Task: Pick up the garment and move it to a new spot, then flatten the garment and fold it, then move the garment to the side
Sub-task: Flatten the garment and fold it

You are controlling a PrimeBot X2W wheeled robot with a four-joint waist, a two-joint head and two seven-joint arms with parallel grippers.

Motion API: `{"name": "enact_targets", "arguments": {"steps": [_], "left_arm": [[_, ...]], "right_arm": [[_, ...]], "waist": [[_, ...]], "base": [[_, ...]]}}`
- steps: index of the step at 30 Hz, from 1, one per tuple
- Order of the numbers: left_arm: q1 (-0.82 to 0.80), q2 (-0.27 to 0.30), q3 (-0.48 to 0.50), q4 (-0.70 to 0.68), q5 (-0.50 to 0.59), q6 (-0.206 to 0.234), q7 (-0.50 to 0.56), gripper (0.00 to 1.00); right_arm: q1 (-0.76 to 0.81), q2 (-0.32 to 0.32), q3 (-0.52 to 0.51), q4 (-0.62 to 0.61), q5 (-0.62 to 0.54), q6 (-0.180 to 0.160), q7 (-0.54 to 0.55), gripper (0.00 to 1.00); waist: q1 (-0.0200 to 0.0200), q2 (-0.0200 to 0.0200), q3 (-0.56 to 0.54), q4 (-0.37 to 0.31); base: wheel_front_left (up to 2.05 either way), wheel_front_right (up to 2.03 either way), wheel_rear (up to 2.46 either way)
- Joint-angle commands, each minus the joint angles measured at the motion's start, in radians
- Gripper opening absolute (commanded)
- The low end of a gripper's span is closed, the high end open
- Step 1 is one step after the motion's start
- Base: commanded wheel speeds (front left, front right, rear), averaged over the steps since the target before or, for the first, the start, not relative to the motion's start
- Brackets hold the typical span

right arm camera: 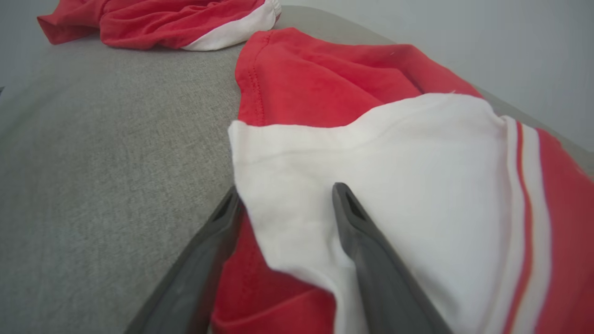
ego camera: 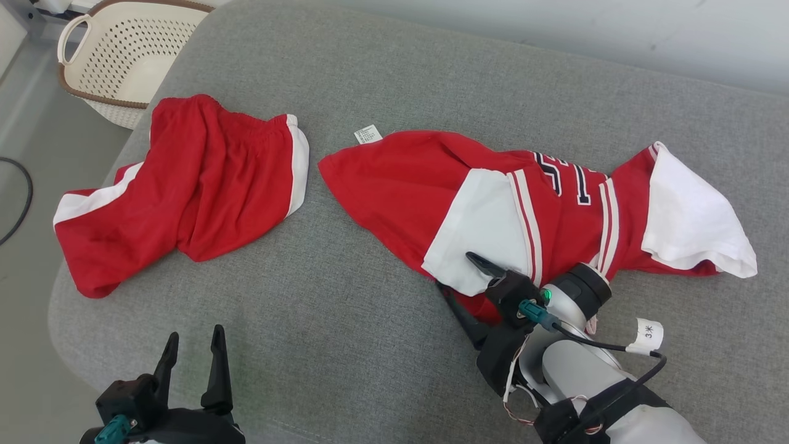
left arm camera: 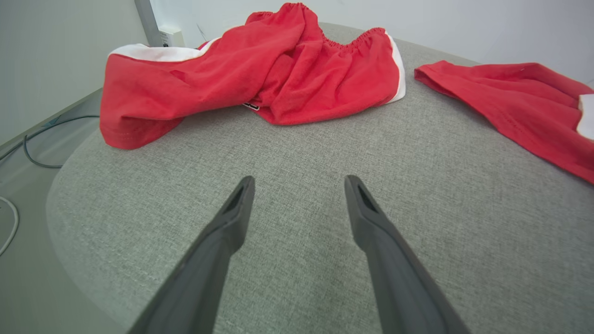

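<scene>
A red and white jersey (ego camera: 394,185) lies crumpled on the right half of a grey cushion (ego camera: 345,296), label at its upper edge. My right gripper (ego camera: 455,270) is at the near white sleeve (right arm camera: 371,153), open. In the right wrist view one finger lies on top of the white cloth and the other runs along the sleeve's left edge, so the sleeve corner sits between them. My left gripper (ego camera: 195,333) hovers open and empty over bare cushion at the lower left, well short of the red shorts (ego camera: 203,179).
The bunched red shorts (left arm camera: 278,74) with white trim occupy the cushion's left side. A cream perforated basket (ego camera: 123,55) stands on the floor beyond the cushion's far left corner. A dark cable (ego camera: 24,191) runs on the floor at left. A pale wall backs the cushion.
</scene>
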Motion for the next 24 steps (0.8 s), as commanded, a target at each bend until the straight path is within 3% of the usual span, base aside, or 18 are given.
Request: {"name": "enact_targets", "arguments": {"steps": [1, 2, 3, 7, 11, 14, 15, 16, 24], "left_arm": [[0.001, 0.001, -0.002, 0.001, -0.015, 0.000, -0.001, 1.00], [-0.004, 0.001, -0.002, 0.002, -0.015, -0.002, -0.001, 1.00], [-0.005, 0.001, -0.001, 0.002, -0.014, -0.002, -0.001, 1.00], [-0.003, 0.000, 0.003, 0.000, -0.009, -0.005, -0.001, 1.00], [0.002, 0.000, 0.006, 0.004, -0.008, -0.007, -0.001, 1.00], [0.004, 0.000, 0.007, 0.009, -0.010, -0.009, -0.001, 1.00], [0.003, 0.000, 0.008, 0.009, -0.010, -0.007, -0.001, 1.00], [0.003, 0.000, 0.008, 0.009, -0.009, -0.009, -0.001, 1.00], [0.013, 0.000, 0.020, 0.006, 0.009, -0.011, -0.001, 1.00]], "right_arm": [[0.002, 0.006, -0.007, 0.004, -0.009, -0.001, 0.000, 0.85], [0.004, 0.009, -0.020, 0.007, -0.015, -0.001, 0.000, 0.58], [0.006, 0.010, -0.026, 0.007, -0.015, -0.001, 0.000, 0.48], [0.017, 0.014, -0.043, -0.006, -0.018, -0.001, 0.000, 0.47], [0.030, 0.012, -0.056, -0.018, -0.020, -0.001, 0.000, 0.55], [0.036, 0.009, -0.069, -0.020, -0.018, -0.001, 0.000, 0.44], [0.038, 0.009, -0.074, -0.023, -0.018, -0.001, 0.000, 0.27], [0.041, 0.010, -0.081, -0.029, -0.014, -0.001, 0.000, 0.00], [0.055, -0.007, -0.172, -0.184, -0.002, -0.001, 0.000, 0.00]], "waist": [[0.0000, -0.0001, 0.001, -0.001], [0.0000, -0.0001, 0.001, -0.002], [0.0000, -0.0001, 0.000, -0.002], [0.0000, -0.0001, -0.002, -0.005], [0.0000, -0.0001, -0.006, -0.009], [0.0000, -0.0001, -0.010, -0.011], [0.0000, -0.0001, -0.011, -0.012], [0.0000, -0.0001, -0.013, -0.014], [0.0000, -0.0001, -0.030, -0.039]], "base": [[0.00, 0.00, 0.00], [0.00, 0.00, 0.00], [0.00, 0.00, 0.00], [0.00, 0.00, 0.00], [0.00, 0.00, 0.00], [0.00, 0.00, 0.00], [0.00, 0.00, 0.00], [0.00, 0.00, 0.00], [0.00, 0.00, 0.00]]}}
